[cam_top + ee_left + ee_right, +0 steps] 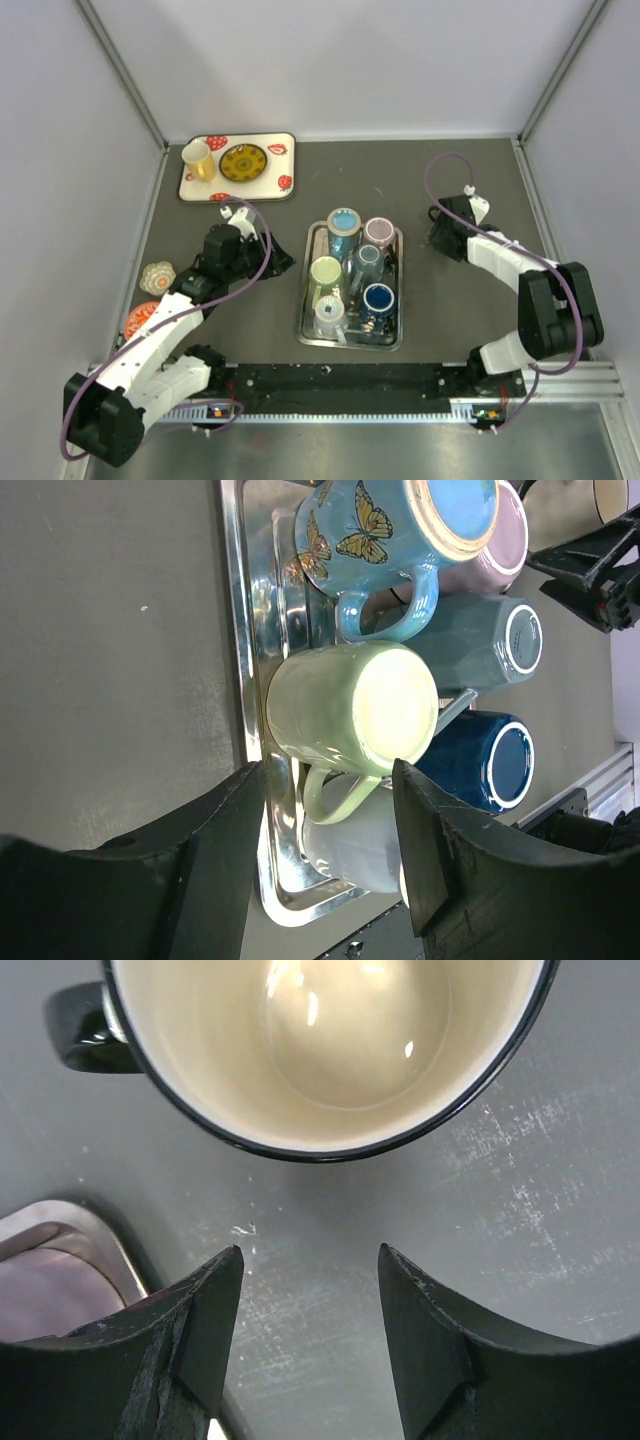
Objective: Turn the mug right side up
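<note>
**Cream mug stands mouth up under your right hand; the tray mugs sit base up**

Your right hand [310,1255] hangs with its fingers parted to a middling gap and nothing between them. The cream mug with the black rim and handle sits just past the fingertips, at 12 o'clock in the wrist view, clear of both. Its mouth faces up and it is empty, so I judge this one righted, and the parted fingers fit a release. It stands on the dark grey counter [460,300], at about 2 o'clock from the rectangular steel tray [350,343].

Your left hand [328,770] is also parted and empty. It waits on the tray's 9 o'clock side, aimed at the pale green ceramic mug [340,705]. That line-up would suit a grip across its body if green is your next pick.

The tray holds six mugs packed close, all base up as far as I can tell:
- green at 9 o'clock
- the blue butterfly mug [380,530] at 12
- the lilac mug [505,555] at 1
- the grey-blue mug [480,640] in the middle
- the navy mug [480,765] at 5
- the white mug [350,850] at 7

Packed like this, lifting one could nudge its neighbours.

At 11 o'clock from the steel tray, the white strawberry-printed tray [200,190] carries a yellow mug [198,160] and a yellow patterned plate [243,162].
</note>
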Robot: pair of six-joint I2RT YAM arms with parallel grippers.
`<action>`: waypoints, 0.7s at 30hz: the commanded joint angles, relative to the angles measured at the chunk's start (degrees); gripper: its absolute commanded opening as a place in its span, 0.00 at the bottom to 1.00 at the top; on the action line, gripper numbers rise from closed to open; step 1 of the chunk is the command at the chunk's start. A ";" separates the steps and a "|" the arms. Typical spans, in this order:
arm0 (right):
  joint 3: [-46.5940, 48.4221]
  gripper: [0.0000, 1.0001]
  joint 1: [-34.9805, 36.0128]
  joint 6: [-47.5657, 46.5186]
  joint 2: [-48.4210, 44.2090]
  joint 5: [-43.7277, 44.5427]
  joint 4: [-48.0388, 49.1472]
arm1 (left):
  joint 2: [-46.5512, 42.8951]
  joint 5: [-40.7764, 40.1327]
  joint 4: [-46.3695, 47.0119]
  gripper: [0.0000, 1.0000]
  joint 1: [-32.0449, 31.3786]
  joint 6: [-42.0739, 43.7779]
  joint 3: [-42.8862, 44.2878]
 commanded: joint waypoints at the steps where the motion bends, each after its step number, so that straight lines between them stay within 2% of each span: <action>1: 3.20 0.57 -1.67 1.30 1.90 2.76 2.80 | -0.83 -0.44 1.91 0.58 -0.04 0.35 1.14; 21: -0.14 0.58 -16.09 -0.11 1.20 1.00 6.50 | 2.68 -0.18 1.38 0.58 -0.04 1.14 2.55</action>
